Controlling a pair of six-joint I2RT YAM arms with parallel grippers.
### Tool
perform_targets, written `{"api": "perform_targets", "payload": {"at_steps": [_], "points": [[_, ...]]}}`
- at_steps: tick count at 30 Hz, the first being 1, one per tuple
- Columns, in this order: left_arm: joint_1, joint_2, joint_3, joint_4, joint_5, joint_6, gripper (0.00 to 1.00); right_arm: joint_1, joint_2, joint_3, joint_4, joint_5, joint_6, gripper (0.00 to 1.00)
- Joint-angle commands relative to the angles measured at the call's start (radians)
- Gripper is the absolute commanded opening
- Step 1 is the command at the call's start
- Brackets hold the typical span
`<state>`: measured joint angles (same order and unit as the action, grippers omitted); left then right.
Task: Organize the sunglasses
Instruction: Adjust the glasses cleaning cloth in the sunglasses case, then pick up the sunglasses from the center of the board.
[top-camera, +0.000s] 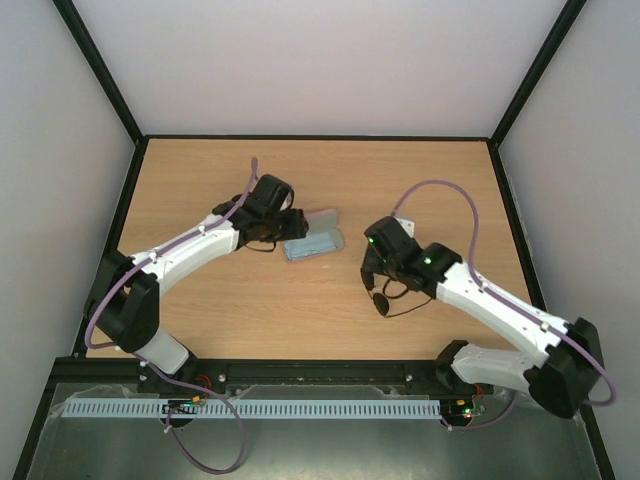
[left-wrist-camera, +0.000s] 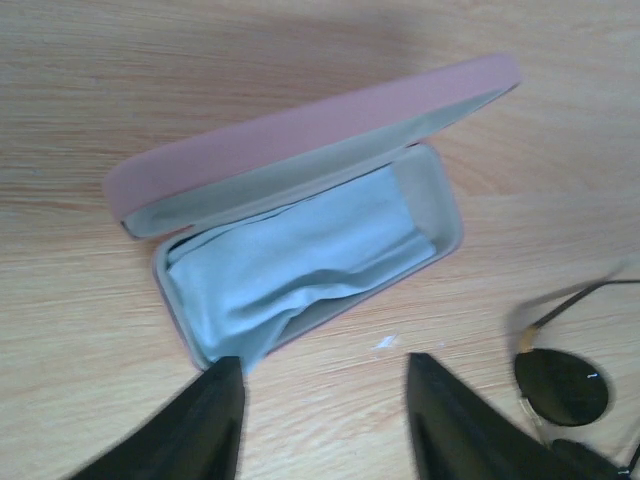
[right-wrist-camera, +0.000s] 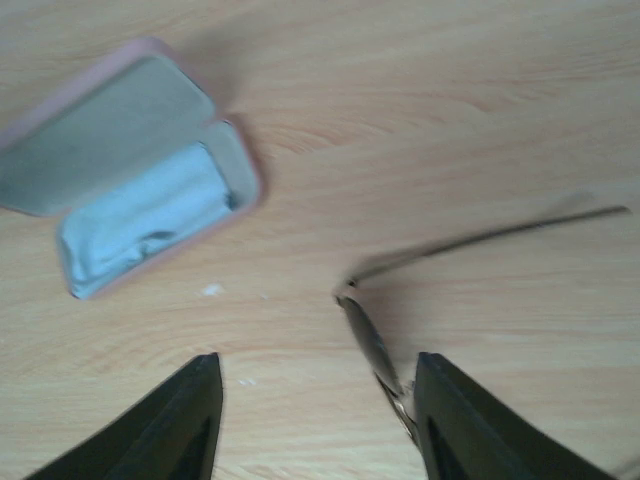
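Sunglasses (right-wrist-camera: 372, 340): one pair on the table (right-wrist-camera: 450, 100), one temple arm outstretched. They sit between the right gripper's (right-wrist-camera: 318, 362) jaws, nearer its right finger. Those jaws are spread wide and hold nothing.
Pink case (left-wrist-camera: 300, 135): lid up, blue cloth (left-wrist-camera: 290, 265) inside, just ahead of the left gripper (left-wrist-camera: 322, 365), which is likewise spread and empty.
Progress: case opened; pair ungrasped and uncased, so most work likely remains.

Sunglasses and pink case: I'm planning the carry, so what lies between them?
Only bare tabletop separates the sunglasses from the case, per the right wrist view.
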<state>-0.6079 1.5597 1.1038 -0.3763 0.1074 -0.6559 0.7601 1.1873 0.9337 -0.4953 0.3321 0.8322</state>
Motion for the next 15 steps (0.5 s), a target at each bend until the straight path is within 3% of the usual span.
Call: {"api": "perform_targets", "payload": {"at_steps": [1,4,7,11,15], "points": [[-0.042,0.043,0.162,-0.051,0.012,0.043,0.65,-0.015,-0.119,-0.130,-0.185,0.030,0.184,0.56],[-0.073,0.080,0.226,-0.063,0.015,0.054,0.97,-0.018,-0.207,-0.195,-0.219,-0.008,0.279,0.56],[-0.091,0.090,0.241,-0.054,0.022,0.052,1.00,-0.018,-0.294,-0.259,-0.263,-0.033,0.388,0.58],[-0.102,0.078,0.227,-0.039,0.036,0.054,1.00,-0.019,-0.379,-0.321,-0.332,-0.030,0.487,0.73],[-0.101,0.057,0.203,-0.029,0.049,0.060,0.99,-0.019,-0.397,-0.375,-0.365,-0.030,0.551,0.75]]}}
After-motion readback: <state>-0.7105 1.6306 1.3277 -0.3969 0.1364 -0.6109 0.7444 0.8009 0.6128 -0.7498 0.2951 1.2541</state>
